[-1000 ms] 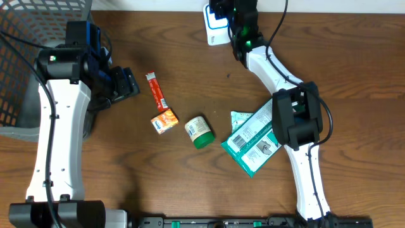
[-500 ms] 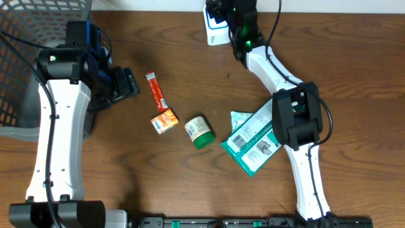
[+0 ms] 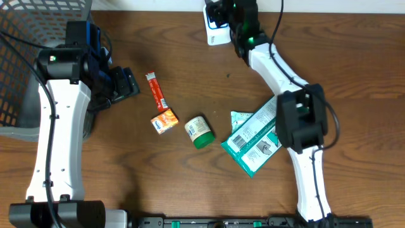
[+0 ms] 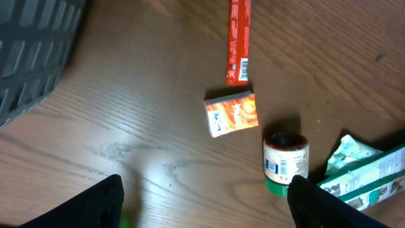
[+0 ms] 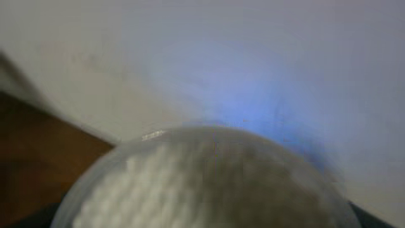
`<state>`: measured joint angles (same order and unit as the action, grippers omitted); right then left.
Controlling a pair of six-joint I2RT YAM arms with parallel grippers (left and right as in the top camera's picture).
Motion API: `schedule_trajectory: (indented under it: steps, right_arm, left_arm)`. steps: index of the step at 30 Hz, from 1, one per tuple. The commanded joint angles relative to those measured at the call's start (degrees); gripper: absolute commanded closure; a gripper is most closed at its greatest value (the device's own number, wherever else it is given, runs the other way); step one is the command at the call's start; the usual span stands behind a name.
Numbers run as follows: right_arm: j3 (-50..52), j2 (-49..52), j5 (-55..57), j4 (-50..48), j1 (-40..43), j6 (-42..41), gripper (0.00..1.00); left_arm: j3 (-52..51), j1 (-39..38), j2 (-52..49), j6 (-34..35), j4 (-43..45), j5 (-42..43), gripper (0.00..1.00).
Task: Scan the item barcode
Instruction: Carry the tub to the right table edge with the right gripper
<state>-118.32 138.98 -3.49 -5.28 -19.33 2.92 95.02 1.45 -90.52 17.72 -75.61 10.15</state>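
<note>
– Slightly outward swung the right arm (image 3: pixel 272 66); the right gripper (image 3: pixel 223 11) sits over the white scanner (image 3: pixel 217 33), and I can't tell if it's gripping.
– The left gripper (image 4: pixel 204 199) hangs spread, empty; the jar (image 3: pixel 200 131) lies on the bench (image 3: pixel 354 63), centre.

Bright, even light fell from above on my bench (image 3: pixel 190 63), leaving only short soft shadows and a pale glare patch on the wood in the left wrist view, where my left end effector (image 4: pixel 205 183) showed dark and soft-edged. My right wrist view was wholly blurred, washed bluish-white.
</note>
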Motion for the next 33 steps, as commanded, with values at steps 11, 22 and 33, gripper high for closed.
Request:
schedule_trajectory:
  steps: [11,22,33]
  right_arm:
    - [-0.8,-31.9,4.4,51.6,7.5,-2.2,0.99]
    - [-0.8,-27.0,6.2,76.8,26.9,-1.6,0.99]
    - [-0.7,-9.4,6.2,81.4,43.3,-2.5,0.99]
  left_arm:
    - [0.7,0.0,0.9,-0.5,-0.2,-0.4,0.16]
    - [0.7,0.0,0.9,-0.5,-0.2,-0.4,0.16]
    - [0.7,0.0,0.9,-0.5,-0.2,-0.4,0.16]
